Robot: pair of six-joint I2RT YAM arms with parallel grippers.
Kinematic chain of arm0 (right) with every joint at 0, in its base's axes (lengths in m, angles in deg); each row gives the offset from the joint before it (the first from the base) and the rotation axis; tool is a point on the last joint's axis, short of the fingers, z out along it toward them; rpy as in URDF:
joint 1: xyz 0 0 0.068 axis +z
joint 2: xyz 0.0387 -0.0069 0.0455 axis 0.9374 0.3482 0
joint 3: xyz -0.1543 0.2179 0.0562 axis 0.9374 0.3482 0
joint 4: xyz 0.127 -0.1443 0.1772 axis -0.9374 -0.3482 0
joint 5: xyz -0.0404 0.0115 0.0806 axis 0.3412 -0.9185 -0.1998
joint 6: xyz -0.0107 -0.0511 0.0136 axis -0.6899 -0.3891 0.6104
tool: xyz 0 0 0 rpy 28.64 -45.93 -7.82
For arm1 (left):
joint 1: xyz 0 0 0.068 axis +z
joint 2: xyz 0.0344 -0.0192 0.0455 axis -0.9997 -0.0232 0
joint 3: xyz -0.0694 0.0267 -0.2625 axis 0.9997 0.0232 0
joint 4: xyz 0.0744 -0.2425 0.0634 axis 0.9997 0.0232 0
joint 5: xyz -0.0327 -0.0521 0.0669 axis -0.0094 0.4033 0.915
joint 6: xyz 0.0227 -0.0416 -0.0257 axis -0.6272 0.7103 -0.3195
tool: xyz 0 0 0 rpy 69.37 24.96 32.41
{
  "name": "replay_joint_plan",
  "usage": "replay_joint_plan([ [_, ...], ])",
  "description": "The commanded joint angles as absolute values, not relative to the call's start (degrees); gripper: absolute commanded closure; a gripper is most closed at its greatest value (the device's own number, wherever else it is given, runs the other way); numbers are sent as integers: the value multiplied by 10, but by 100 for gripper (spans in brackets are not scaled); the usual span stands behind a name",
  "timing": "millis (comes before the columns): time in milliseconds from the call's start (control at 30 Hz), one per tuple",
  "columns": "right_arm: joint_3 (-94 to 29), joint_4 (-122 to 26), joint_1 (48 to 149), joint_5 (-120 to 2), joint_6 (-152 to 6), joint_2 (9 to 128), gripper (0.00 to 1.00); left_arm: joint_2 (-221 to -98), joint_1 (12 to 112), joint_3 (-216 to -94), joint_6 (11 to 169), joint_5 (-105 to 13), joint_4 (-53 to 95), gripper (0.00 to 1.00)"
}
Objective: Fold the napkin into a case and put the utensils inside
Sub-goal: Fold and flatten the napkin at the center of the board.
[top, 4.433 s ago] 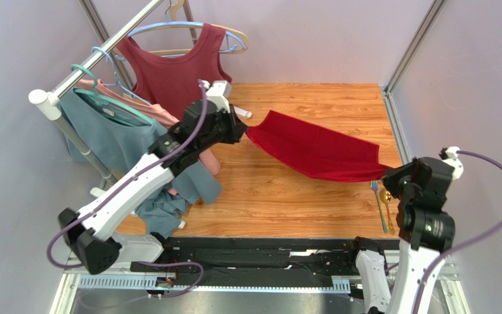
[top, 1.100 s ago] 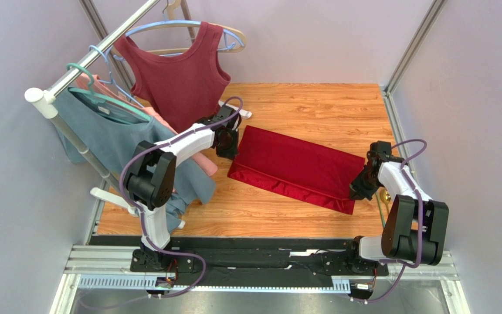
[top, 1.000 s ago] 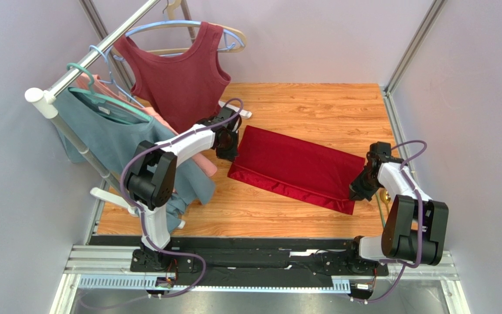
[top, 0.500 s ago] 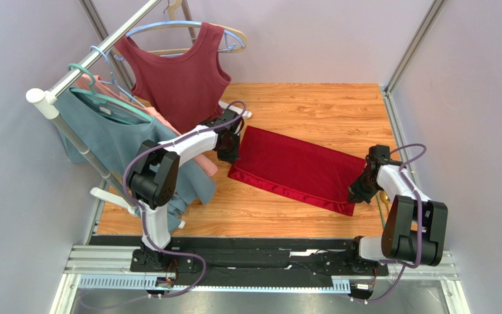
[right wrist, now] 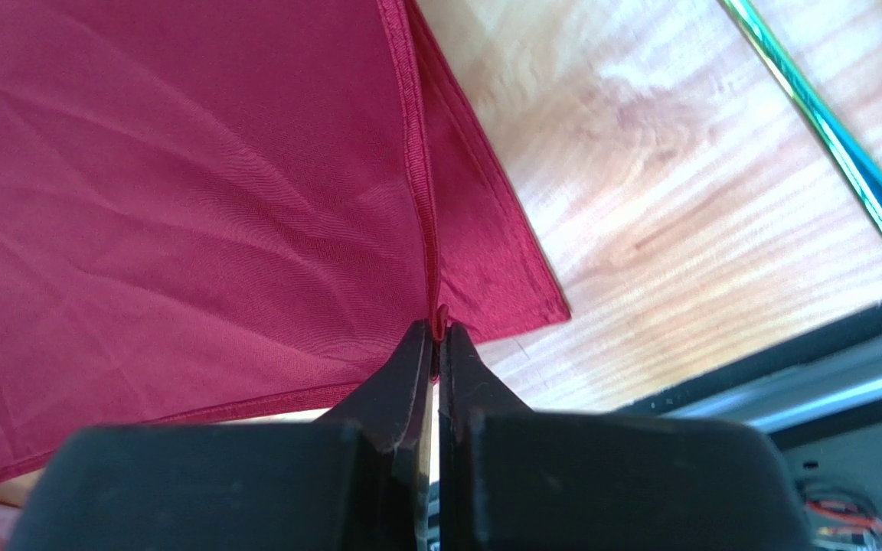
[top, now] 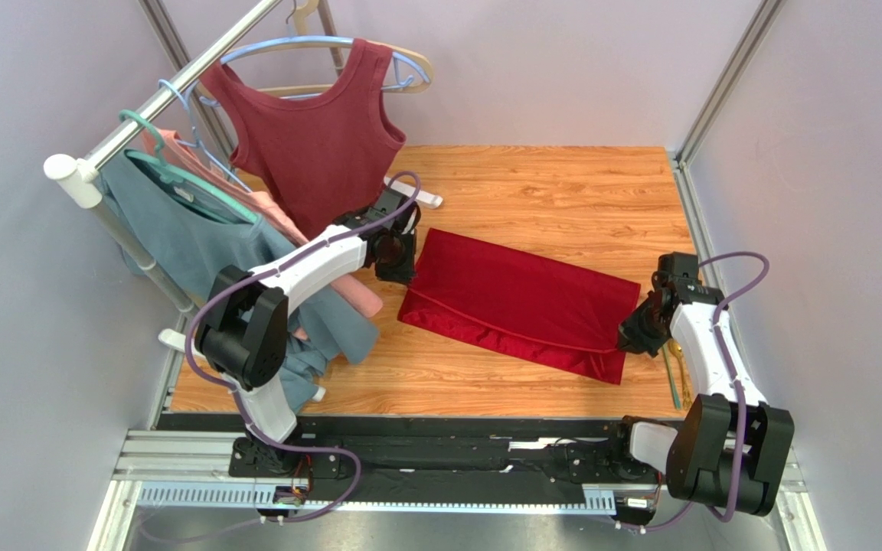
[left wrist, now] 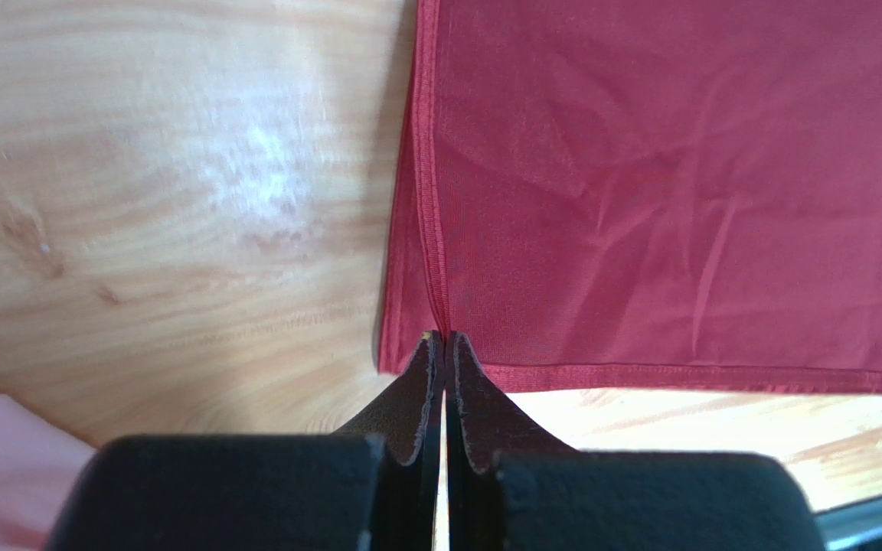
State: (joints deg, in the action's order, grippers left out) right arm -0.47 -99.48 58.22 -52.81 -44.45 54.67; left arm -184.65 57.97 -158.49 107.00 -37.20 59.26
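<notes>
The sheeny crimson napkin (top: 515, 304), a folded oblong (hems doubled), lies with only its lower layer on the wood-grain table (top: 549, 184), the upper hem held up. The left gripper (left wrist: 443, 340) and right gripper (right wrist: 435, 331) each pinch its hem, black fingers pressed together.

Top camera looks down; wrist cameras closely face the shared napkin (top: 515, 301).

The utensils (right wrist: 837, 138) run off the right wrist view's edge, their heads unseen.
</notes>
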Motion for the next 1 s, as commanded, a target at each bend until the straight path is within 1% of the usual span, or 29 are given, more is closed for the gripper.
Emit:
replay_joint_plan([
  [0,-19,-1032,581,-516,-420,545,100,-1819,577,-1546,1084,-389,596,100],
  [167,-14,-1061,581,-487,-403,571,100,-1802,576,-1513,1090,-396,588,100],
  [300,1,-1053,581,-479,-395,594,100,-1811,573,-1497,1093,-400,578,100],
  [633,12,-1018,581,-475,-388,631,100,-1840,558,-1497,1089,-388,571,100],
  [867,28,-1007,581,-461,-378,621,100,-1842,559,-1491,1084,-360,578,100],
  [967,34,-999,581,-464,-375,636,100,-1850,558,-1490,1084,-360,578,100],
])
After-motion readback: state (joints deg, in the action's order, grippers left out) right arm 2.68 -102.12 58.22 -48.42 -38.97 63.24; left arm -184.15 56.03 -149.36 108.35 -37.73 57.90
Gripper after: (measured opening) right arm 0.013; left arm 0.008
